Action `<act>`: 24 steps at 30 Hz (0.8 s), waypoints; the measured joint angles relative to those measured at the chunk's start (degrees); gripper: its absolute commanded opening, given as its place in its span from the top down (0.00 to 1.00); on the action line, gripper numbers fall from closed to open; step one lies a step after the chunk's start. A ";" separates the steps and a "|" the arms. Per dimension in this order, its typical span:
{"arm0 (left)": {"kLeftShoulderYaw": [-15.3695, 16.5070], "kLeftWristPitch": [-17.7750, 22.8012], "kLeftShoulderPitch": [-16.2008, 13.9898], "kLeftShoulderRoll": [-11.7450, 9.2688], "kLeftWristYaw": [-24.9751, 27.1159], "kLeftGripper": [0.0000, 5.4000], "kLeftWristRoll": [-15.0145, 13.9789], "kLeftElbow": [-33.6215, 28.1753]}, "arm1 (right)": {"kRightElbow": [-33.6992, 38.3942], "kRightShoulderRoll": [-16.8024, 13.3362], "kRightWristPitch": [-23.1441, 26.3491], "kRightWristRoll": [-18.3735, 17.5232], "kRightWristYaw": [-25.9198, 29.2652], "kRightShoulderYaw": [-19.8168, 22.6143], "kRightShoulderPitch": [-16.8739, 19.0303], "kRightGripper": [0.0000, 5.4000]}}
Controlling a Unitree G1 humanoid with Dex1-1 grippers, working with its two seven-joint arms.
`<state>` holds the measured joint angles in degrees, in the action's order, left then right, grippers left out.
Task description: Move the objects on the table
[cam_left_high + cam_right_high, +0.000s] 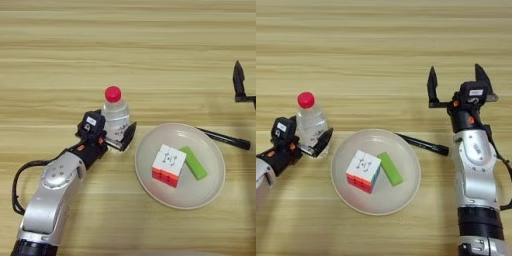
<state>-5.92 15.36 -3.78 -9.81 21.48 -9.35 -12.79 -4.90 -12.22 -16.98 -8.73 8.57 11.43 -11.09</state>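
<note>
Two grippers over tan table [125, 40]: left [119, 131] fingers around bottle [115, 116], right [455, 86] fingers apart.

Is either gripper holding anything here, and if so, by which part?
The left gripper has its fingers around the lower body of the bottle, though a firm clamp cannot be confirmed. The right gripper is open over bare table, holding nothing.

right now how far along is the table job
Looks done: the cube and green block lie on the plate. In hand: the left gripper is around the bottle, which stands on the table beside the plate. Left: moving that bottle. The right gripper hovers open, holding nothing.
</note>
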 measured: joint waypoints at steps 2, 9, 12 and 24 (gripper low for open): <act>0.01 -0.02 -0.01 0.05 0.00 0.00 -0.02 0.00 | 0.00 0.00 0.00 0.00 0.00 0.00 0.00 0.00; 0.02 -0.06 -0.09 0.08 0.09 0.07 -0.11 0.00 | 0.00 0.00 -0.03 0.01 0.00 0.00 0.00 0.00; 0.01 -0.16 -0.09 0.08 0.15 0.12 -0.11 0.00 | 0.00 0.00 -0.06 0.07 0.00 0.00 0.00 0.00; -0.30 -0.36 -0.12 0.14 0.17 0.36 -0.11 0.00 | 0.00 0.00 -0.08 0.10 -0.02 0.01 0.00 0.00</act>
<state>-6.22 15.01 -3.90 -9.66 21.65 -9.46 -12.79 -4.90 -12.22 -17.07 -8.63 8.55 11.44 -11.08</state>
